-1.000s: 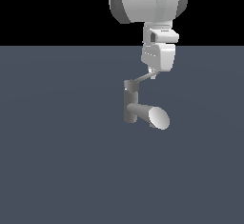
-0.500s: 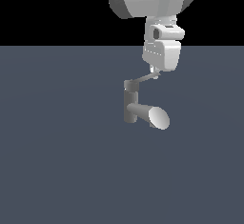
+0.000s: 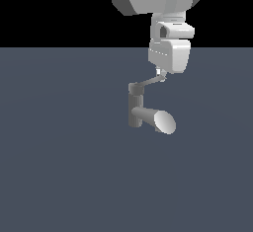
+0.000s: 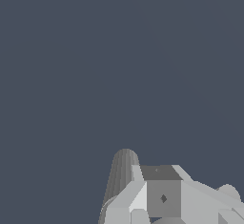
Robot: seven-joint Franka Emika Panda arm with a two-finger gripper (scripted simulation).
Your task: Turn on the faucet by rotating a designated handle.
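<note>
The faucet (image 3: 135,108) stands alone on the dark grey table (image 3: 59,167), a short upright post with its thick spout pointing toward the exterior view's right and ending in a pale oval face. From the cap of the post the handle (image 3: 149,82), a thin flat bar, reaches up and toward the exterior view's right, and its far tip meets the underside of the gripper (image 3: 160,73), which hangs straight down from the white arm above. That placement makes sense for a sideways push: contact at the far end of the bar gives the most leverage around the post, so a small sweep there should turn it. In the wrist view the gripper's pale blocky body fills the lower edge, with a ribbed grey rounded part, probably the spout, poking out from beneath it. The fingers are hidden by the gripper body, so I cannot tell whether they are spread or pressed together, nor whether they pinch the bar or merely touch it.
</note>
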